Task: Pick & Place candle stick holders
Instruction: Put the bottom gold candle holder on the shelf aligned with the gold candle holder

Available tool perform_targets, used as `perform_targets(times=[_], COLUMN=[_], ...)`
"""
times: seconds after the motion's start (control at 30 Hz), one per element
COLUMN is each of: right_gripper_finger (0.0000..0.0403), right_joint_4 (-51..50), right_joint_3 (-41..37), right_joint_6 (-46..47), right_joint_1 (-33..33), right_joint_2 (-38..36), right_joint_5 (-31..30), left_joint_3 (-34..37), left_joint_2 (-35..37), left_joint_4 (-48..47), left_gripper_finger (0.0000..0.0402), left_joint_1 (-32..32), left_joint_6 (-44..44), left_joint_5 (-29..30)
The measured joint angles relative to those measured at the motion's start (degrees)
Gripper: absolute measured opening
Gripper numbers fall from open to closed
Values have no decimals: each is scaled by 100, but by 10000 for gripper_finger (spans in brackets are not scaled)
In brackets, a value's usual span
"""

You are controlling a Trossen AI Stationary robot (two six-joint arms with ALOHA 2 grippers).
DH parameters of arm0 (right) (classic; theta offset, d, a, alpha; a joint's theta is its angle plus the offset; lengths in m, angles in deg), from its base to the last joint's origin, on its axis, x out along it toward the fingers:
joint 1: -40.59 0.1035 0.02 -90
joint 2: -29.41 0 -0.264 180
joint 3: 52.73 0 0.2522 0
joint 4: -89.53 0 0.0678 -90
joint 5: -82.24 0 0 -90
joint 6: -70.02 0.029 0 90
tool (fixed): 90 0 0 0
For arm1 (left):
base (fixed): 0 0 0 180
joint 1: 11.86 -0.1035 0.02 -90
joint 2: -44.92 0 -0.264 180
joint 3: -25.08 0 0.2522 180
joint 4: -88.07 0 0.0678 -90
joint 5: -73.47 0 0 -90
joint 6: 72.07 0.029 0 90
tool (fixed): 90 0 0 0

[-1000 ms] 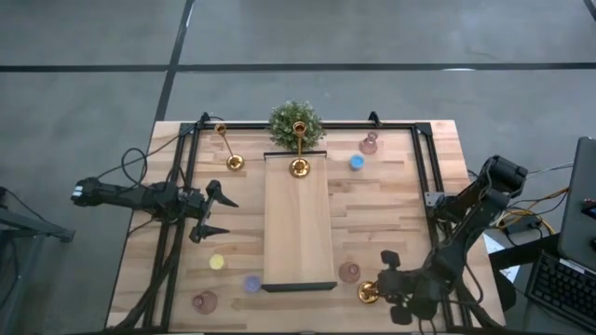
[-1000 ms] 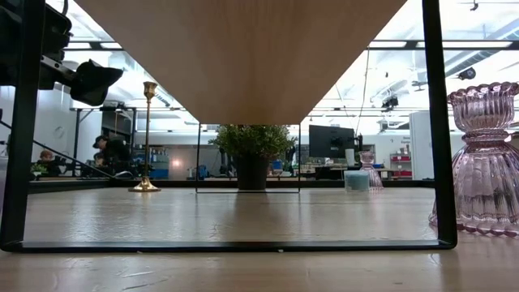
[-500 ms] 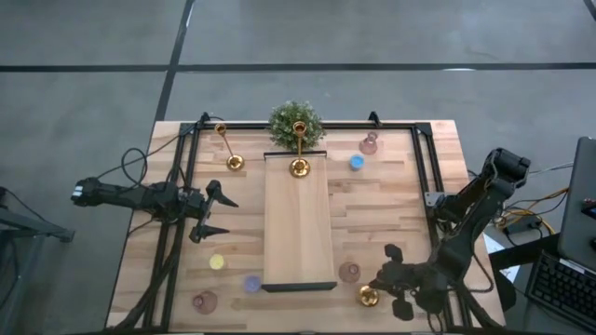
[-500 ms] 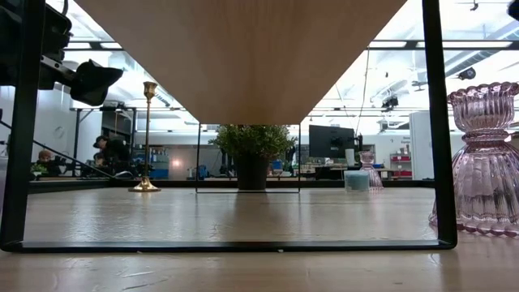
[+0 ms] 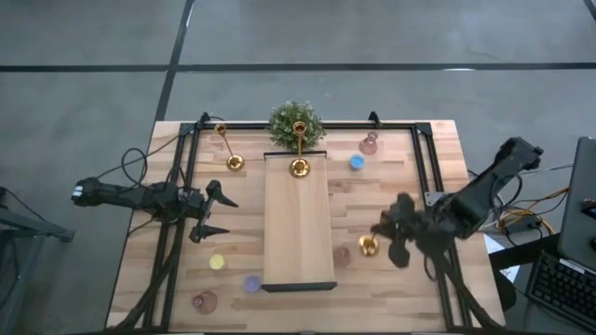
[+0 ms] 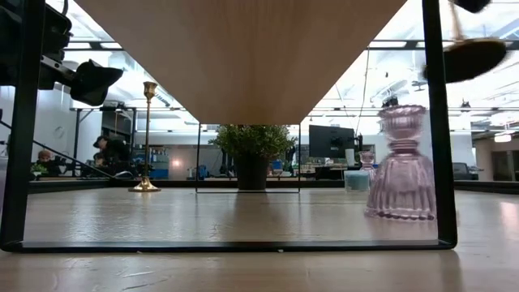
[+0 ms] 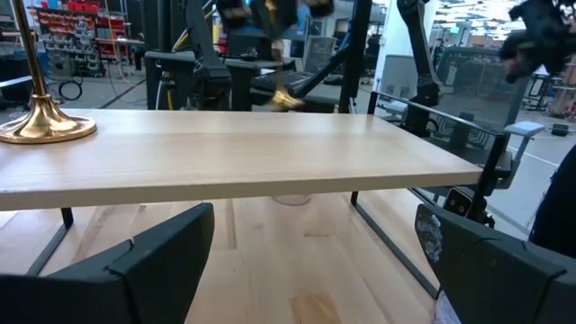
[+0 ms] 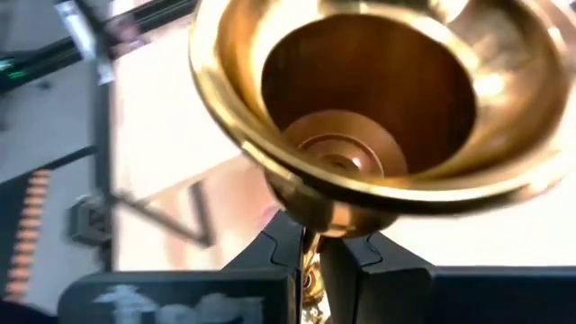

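A gold candle stick holder [image 5: 369, 245] hangs over the table's right half, with my right gripper [image 5: 380, 240] shut on it. Its round base [image 6: 474, 57] shows high in the low view. A pink glass holder [image 5: 343, 256] stands on the table just beside it. A second gold holder [image 5: 299, 154] stands on the far end of the raised wooden board [image 5: 298, 233], and a third [image 5: 228, 149] stands at the far left. My left gripper [image 5: 226, 216] waits open at the board's left side. My right gripper pinches the gold holder's slim stem [image 8: 310, 263] between its two fingers [image 8: 346, 256]. It comes slanting down from the table's right side. The round base [image 8: 369, 99] sits just beyond the fingertips. The holder is tilted and lifted clear of the table.
A bushy green plant [image 5: 296, 123] stands behind the board. A pink [image 5: 370, 142] and a blue holder [image 5: 357, 162] stand at the far right. A yellow [image 5: 217, 262], a purple [image 5: 251, 283] and a pink one [image 5: 204, 301] stand at the near left. A black frame [image 5: 424, 167] edges the table.
My right gripper has risen from the near right corner and gone toward the far edge, carrying the gold holder up clear of the table. The pink glass holder beside it has slid a little toward the far edge.
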Motion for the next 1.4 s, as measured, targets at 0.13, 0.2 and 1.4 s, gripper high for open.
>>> perform_targets(times=[0.13, 0.2, 1.4], right_gripper_finger=[14, 14, 13], right_joint_4=[-748, -924, 635], right_joint_3=[646, 947, 2545], right_joint_6=[-332, -585, -3952], right_joint_1=[-657, -1027, -4704], right_joint_2=[-19, 51, 2567], right_joint_5=[0, 0, 1724], left_joint_3=[0, -1, 0], left_joint_2=[0, 1, 1], left_joint_4=[-1, 0, -1], left_gripper_finger=[388, 387, 388], left_joint_1=[0, -2, -1], left_joint_6=[0, 0, 0], left_joint_5=[0, 1, 1])
